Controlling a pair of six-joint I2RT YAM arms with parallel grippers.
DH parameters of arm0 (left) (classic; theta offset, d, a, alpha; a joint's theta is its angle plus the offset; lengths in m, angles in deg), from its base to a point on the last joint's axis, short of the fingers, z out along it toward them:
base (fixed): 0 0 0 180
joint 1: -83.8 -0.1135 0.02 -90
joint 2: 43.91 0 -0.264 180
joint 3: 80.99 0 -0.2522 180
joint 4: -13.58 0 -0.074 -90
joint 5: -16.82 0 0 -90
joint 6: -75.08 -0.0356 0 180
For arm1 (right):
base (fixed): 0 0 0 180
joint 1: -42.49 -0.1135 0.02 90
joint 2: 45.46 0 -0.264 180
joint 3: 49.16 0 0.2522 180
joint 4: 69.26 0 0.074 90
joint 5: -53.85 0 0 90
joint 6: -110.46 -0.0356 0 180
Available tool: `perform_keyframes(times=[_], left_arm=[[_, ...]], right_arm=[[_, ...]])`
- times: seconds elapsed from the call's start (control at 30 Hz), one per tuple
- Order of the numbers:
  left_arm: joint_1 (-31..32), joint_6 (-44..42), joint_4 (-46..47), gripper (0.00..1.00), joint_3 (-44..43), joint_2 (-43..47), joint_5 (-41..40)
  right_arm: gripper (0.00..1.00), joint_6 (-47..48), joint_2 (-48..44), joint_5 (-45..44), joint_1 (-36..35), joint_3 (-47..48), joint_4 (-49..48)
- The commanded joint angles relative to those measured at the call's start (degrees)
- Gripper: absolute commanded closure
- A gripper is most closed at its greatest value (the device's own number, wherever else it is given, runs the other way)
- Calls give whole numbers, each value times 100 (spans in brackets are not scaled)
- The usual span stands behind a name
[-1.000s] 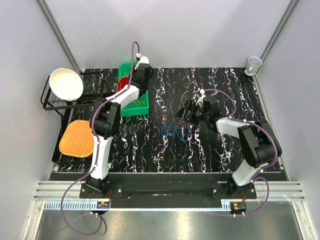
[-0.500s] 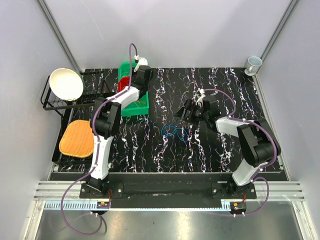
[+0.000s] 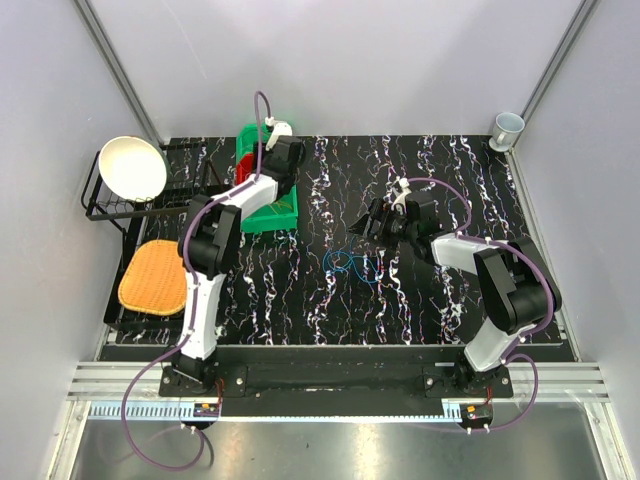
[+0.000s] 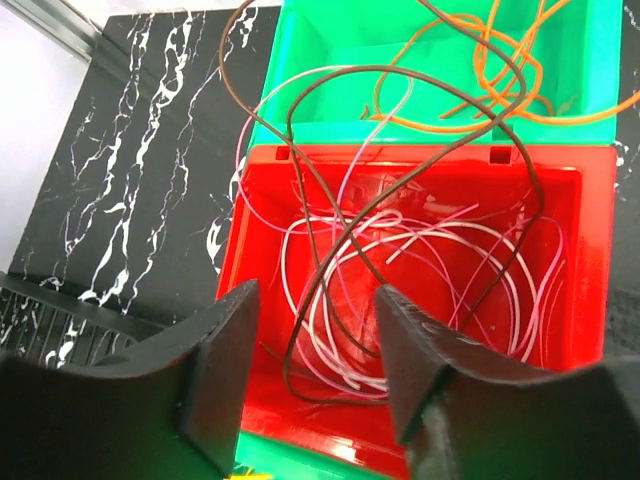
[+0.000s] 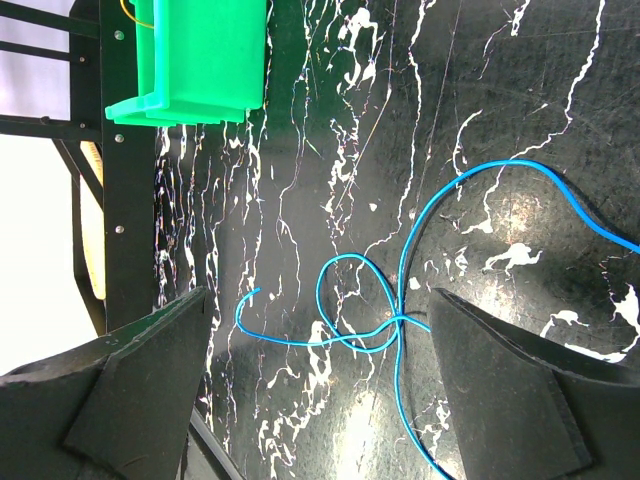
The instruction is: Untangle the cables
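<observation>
Black marble-pattern table fills the middle of the top view. Left arm reaches toward the upper left of centre, over a row of bins. Right arm bends in from the lower right toward the centre.

Wire rack at the left edge. Woven mat below it, white bowl on top of it. Green bin at the top of the left wrist view, red bin touching it just below. Cup in the upper right corner.

Left gripper is above the red bin, jaws moderately apart, nothing pinched. Right gripper is above the bare table, jaws spread wide, nothing between them.

Cables:
- Blue cable lies looped on the table at frame centre, under the right gripper, not touched.
- Pale pink cables are coiled in the red bin.
- Orange cable is in the green bin.
- Brown cable loops across both bins.
</observation>
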State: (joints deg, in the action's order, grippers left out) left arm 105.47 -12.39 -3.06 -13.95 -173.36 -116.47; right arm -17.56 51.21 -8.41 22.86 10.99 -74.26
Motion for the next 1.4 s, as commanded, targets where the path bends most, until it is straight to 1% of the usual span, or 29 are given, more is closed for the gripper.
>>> perform_keyframes(times=[0.0, 0.1, 0.33, 0.53, 0.7, 0.8, 0.93, 0.97, 1.07, 1.37], left_arm=[[-14, 231, -20, 36, -47, 701, 31], [-5, 222, -90, 30, -100, 824, 31], [13, 240, -178, 28, -310, 965, 66], [-84, 222, -327, 29, -811, 588, 145], [-347, 582, -731, 29, -1408, 175, 671], [-470, 705, -767, 25, -1497, 25, 1171], [-602, 907, -688, 13, -1523, -124, 1489], [-637, 969, -636, 12, -1541, -151, 1664], [-813, 1180, -461, 14, -1559, -204, 2086], [-989, 1496, -512, 19, -2200, -687, 2342]], right_arm=[[7, -12, -7, 64, 13, 204, -119], [6, -4, -7, 55, 21, 204, -119], [7, -39, 28, 90, 21, 213, -127], [7, -39, 46, 108, 21, 212, -145], [7, -39, 63, 91, 30, 230, -127], [7, -39, 81, 90, 22, 247, -119], [7, -47, 142, 99, 30, 265, -110], [7, -39, 160, 108, 22, 265, -119], [7, -39, 186, 117, 22, 291, -119], [7, -39, 327, 117, 21, 335, -101]])
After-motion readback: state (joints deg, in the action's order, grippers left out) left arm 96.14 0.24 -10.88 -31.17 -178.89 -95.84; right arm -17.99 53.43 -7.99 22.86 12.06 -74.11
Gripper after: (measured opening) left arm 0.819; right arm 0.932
